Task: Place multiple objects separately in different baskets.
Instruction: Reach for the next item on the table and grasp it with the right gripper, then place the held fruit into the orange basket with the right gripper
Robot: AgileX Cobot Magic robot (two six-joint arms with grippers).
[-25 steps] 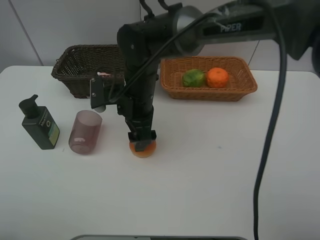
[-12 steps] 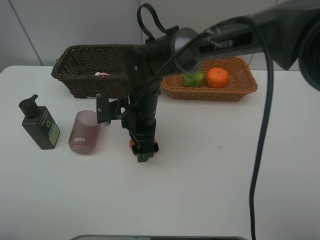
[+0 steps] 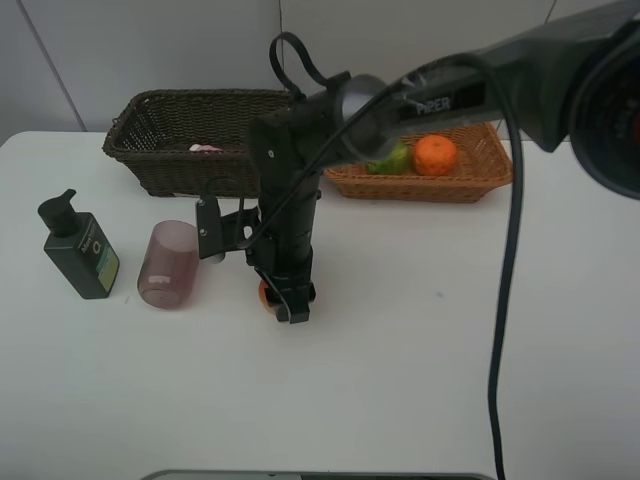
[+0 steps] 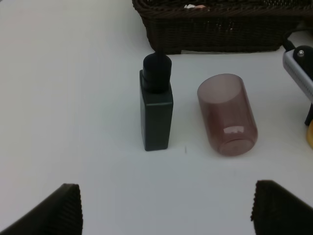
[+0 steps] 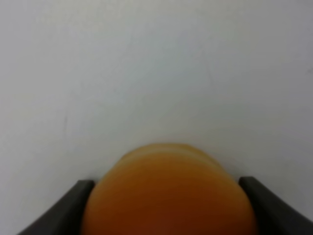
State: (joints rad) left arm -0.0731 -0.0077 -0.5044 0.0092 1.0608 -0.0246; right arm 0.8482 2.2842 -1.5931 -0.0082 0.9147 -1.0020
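My right gripper (image 3: 287,302) reaches across to the table's middle and is shut on the red-orange fruit (image 3: 266,292), which rests on the table. In the right wrist view the fruit (image 5: 168,196) fills the space between both fingers (image 5: 73,208). My left gripper (image 4: 166,215) is open and empty, short of the dark green pump bottle (image 4: 156,112) and the lying purple cup (image 4: 227,115). Both also show at the left in the high view: the bottle (image 3: 80,255) and the cup (image 3: 170,265). The dark brown basket (image 3: 150,130) holds the pink bottle (image 3: 205,149). The tan basket (image 3: 480,178) holds the green fruit (image 3: 397,158) and the orange (image 3: 436,155).
The right arm (image 3: 300,150) stands in front of the dark basket's right end and covers part of the tan basket. A small camera block on the arm (image 4: 298,68) sits beside the cup. White table (image 3: 450,340) spreads to the right and front.
My right gripper has come down from above the red-orange fruit and now stands around it, hiding most of it. The left side's objects have not moved.
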